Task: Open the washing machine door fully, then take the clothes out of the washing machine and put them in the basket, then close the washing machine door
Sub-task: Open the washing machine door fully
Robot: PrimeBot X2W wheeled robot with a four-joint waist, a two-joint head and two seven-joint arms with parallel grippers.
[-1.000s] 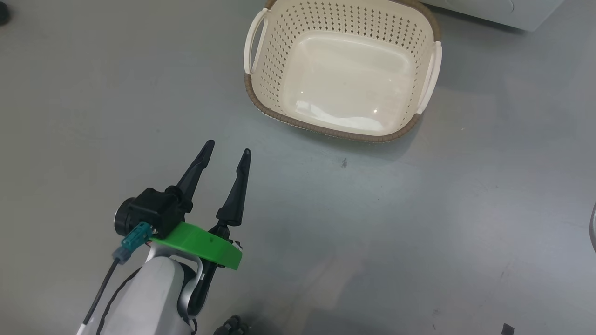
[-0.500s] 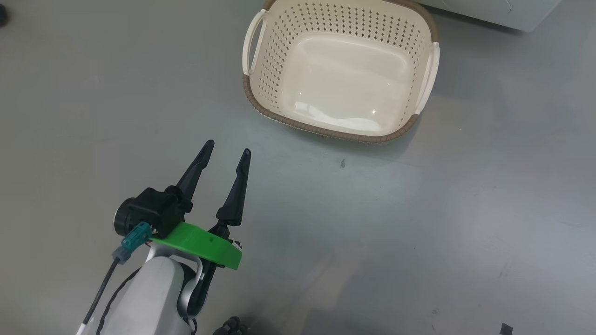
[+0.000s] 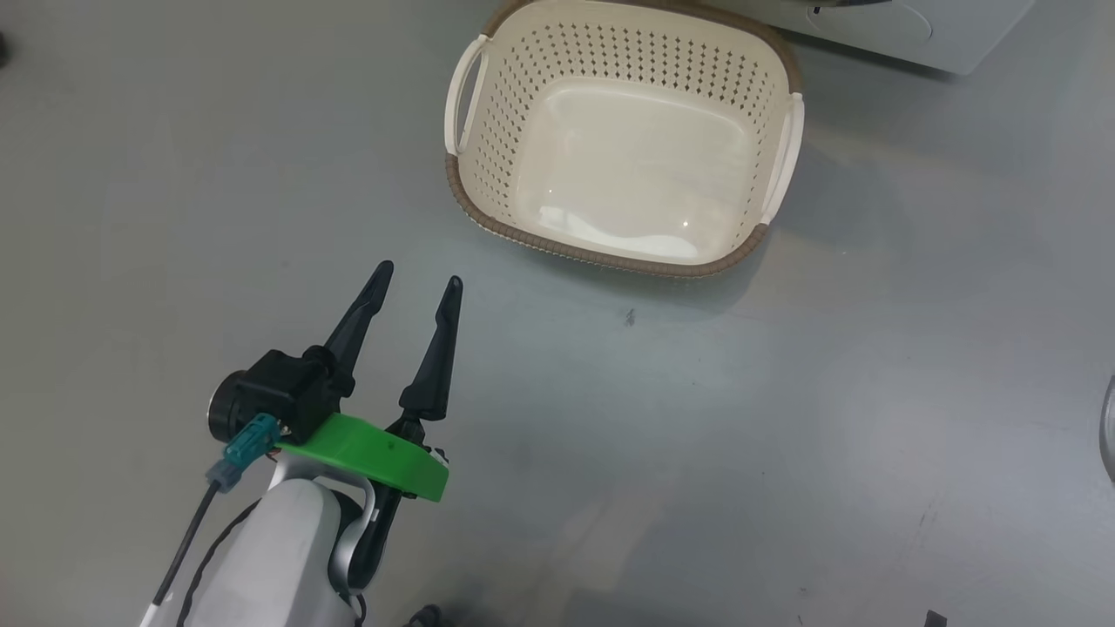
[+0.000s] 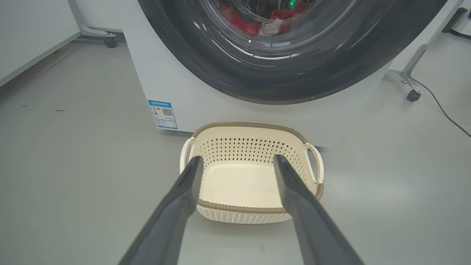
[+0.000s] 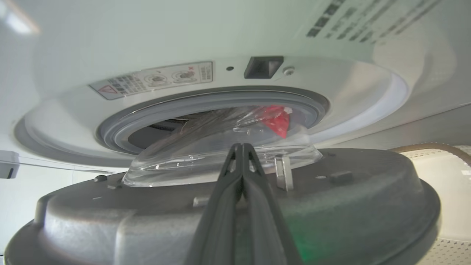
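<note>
Progress: first step under way, nothing unloaded

The washing machine door stands partly swung off the washing machine, its glass bowl close to the grey rubber ring. The right gripper, fingers pressed together on nothing, lies along the door's inner face. Red clothes sit in the drum. The basket is empty, just in front of the machine. The left gripper hangs spread over the floor — open room all round it. Left to do, I judge: full swing, unloading, closing.
</note>
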